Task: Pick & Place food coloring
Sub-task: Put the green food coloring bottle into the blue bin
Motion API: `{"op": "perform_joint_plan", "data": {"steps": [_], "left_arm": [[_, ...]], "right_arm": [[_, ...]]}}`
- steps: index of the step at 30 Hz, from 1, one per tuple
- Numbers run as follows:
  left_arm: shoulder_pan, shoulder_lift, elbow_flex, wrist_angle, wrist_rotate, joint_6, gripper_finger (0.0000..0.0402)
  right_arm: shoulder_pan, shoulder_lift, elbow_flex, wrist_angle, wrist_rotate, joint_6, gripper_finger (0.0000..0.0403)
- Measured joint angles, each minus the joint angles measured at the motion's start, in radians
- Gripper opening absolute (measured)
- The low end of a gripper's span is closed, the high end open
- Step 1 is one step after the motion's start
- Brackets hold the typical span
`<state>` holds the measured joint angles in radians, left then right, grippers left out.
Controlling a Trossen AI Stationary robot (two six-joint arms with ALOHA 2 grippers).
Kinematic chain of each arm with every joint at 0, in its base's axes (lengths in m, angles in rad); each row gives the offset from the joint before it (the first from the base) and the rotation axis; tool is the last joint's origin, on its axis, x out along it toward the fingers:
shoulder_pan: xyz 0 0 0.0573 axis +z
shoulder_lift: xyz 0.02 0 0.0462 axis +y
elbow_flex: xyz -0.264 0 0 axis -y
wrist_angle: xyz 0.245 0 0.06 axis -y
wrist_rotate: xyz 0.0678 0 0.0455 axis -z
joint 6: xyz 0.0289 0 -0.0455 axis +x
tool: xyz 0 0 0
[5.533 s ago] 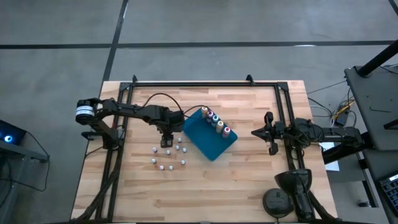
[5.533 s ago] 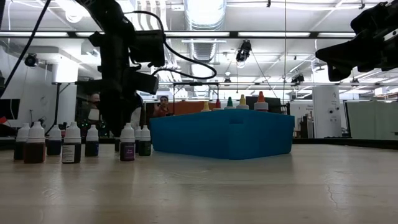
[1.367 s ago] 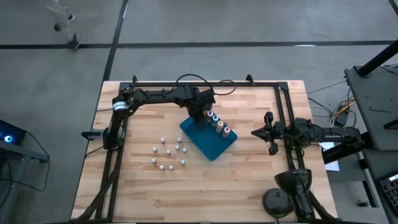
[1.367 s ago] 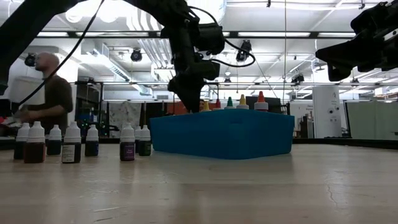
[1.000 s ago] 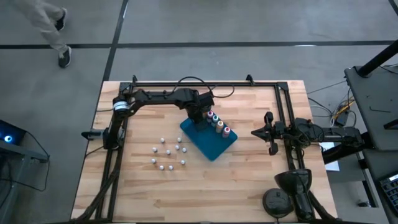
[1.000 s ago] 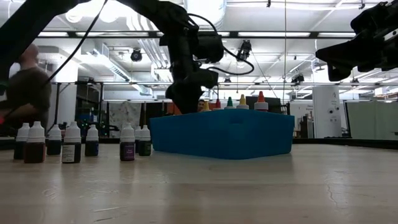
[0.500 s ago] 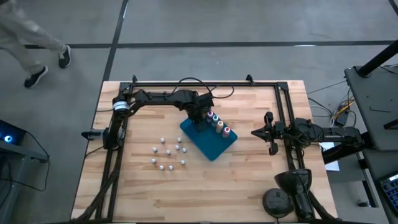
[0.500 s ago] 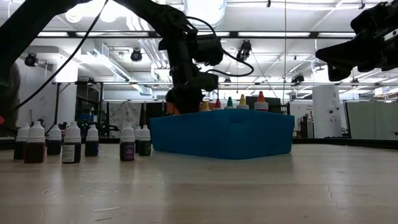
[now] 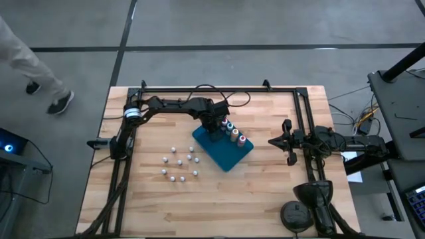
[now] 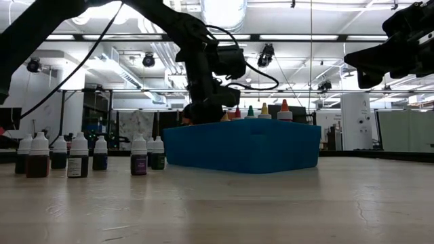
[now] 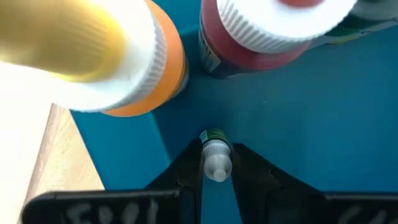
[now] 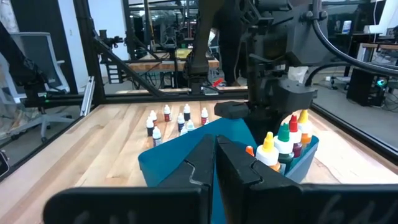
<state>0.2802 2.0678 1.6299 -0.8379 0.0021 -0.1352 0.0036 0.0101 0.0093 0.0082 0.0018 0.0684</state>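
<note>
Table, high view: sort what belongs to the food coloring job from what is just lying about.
Part of the job:
- left gripper, shut on a small white-capped bottle over the blue tray
- taller coloured-top bottles standing in the tray
- small white-capped bottles grouped on the wood

Just lying about:
- right gripper, shut, parked at the table's right edge
- round black stand

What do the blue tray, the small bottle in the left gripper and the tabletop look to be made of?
Blue tray: probably moulded plastic, judging by its even matte colour with no grain. Small bottle, pinched between the left gripper fingers over the tray: likely plastic, with a translucent white ribbed cap and a green label. Tabletop: wood, apparently butcher-block, with visible plank strips and grain and a light sheen.
</note>
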Motion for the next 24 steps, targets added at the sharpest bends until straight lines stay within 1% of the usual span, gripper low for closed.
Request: {"op": "perform_joint_plan", "data": {"steps": [24], "left_arm": [[0.002, 0.000, 0.000, 0.000, 0.001, 0.008, 0.0044]], "right_arm": [[0.000, 0.000, 0.000, 0.000, 0.000, 0.002, 0.0009]]}}
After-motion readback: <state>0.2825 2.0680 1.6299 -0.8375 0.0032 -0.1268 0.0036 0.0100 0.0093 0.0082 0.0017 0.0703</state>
